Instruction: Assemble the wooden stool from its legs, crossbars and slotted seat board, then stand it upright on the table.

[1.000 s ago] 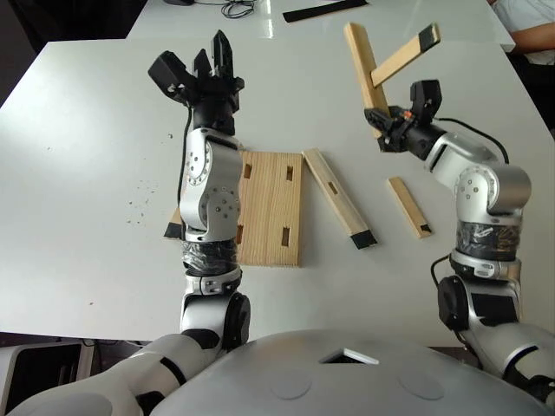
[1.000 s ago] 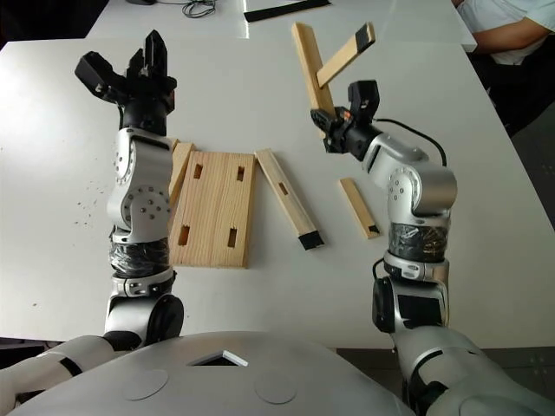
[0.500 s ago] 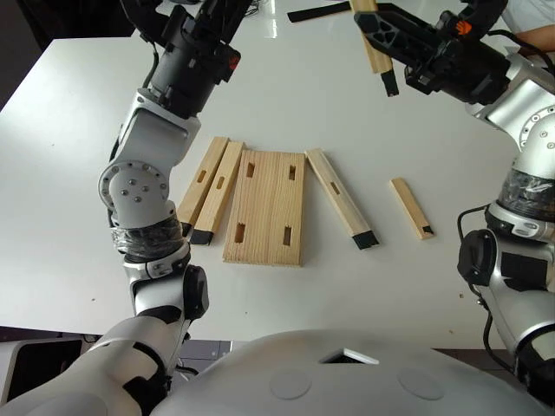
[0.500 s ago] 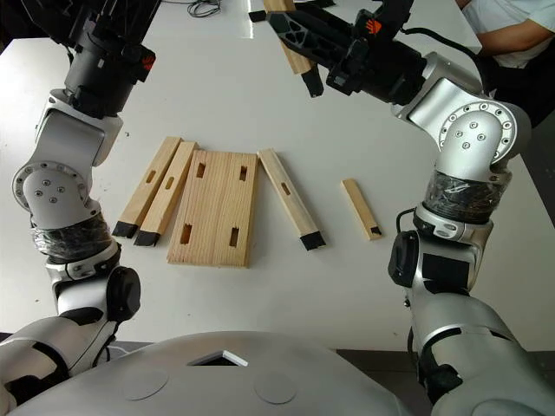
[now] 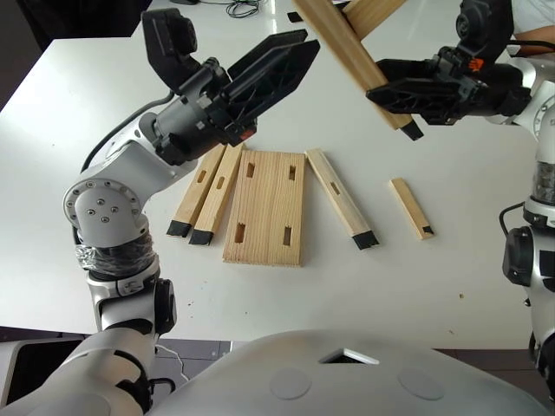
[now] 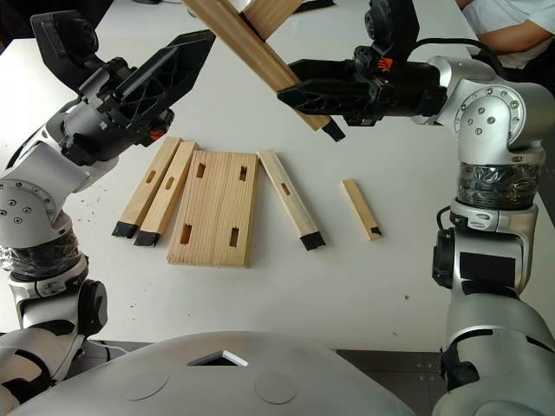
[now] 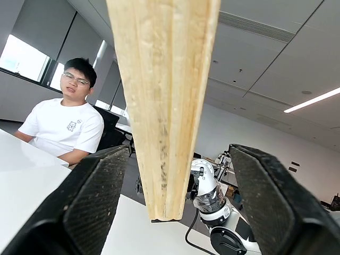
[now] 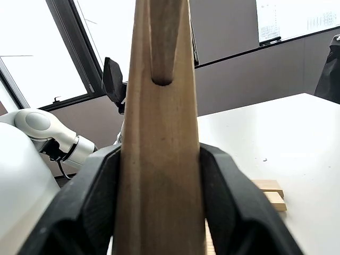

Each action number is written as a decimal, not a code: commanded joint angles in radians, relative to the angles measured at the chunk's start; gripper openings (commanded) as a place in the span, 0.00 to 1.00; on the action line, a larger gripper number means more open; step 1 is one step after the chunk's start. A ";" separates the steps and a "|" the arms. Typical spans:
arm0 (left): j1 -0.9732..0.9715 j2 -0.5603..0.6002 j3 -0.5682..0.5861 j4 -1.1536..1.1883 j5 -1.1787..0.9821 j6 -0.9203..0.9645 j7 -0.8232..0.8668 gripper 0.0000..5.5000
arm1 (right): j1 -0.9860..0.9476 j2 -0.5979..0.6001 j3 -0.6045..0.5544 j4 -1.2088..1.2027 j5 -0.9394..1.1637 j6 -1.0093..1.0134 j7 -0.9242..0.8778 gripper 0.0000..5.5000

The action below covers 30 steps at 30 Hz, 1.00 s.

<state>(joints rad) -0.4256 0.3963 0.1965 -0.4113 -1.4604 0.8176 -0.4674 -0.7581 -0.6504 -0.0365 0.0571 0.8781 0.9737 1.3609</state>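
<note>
Right gripper (image 5: 381,87) clamps a pale wooden stool leg (image 5: 345,42) aloft; left gripper (image 5: 299,48), wide open and empty, is still short of its end, where a skewed closing could wrench it loose.

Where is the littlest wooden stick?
In the head views, the short crossbar lies flat on the table, on the robot's right, beside the lone leg.

bench (image 5: 78,95): white, glossy | cable coil (image 5: 240,7): black, on the farther white table (cut by the frame edge) | ceiling light strip (image 7: 314,100): lit, overhead | window (image 8: 37,53): bright, dark-framed
</note>
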 commanded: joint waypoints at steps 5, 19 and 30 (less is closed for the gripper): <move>-0.028 0.051 -0.022 0.013 0.009 0.021 -0.051 0.63 | 0.074 -0.062 0.080 -0.020 -0.104 -0.112 0.101 0.38; -0.030 0.078 -0.046 0.017 0.062 0.023 -0.109 0.63 | 0.125 -0.070 0.087 -0.074 -0.094 -0.099 0.108 0.38; -0.001 0.078 -0.048 -0.006 0.107 0.011 -0.166 0.40 | 0.132 -0.076 0.102 -0.078 -0.113 -0.105 0.108 0.38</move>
<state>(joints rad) -0.4352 0.4647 0.1515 -0.3976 -1.3508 0.8307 -0.6093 -0.6305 -0.7123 0.0616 -0.0190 0.7779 0.8716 1.4761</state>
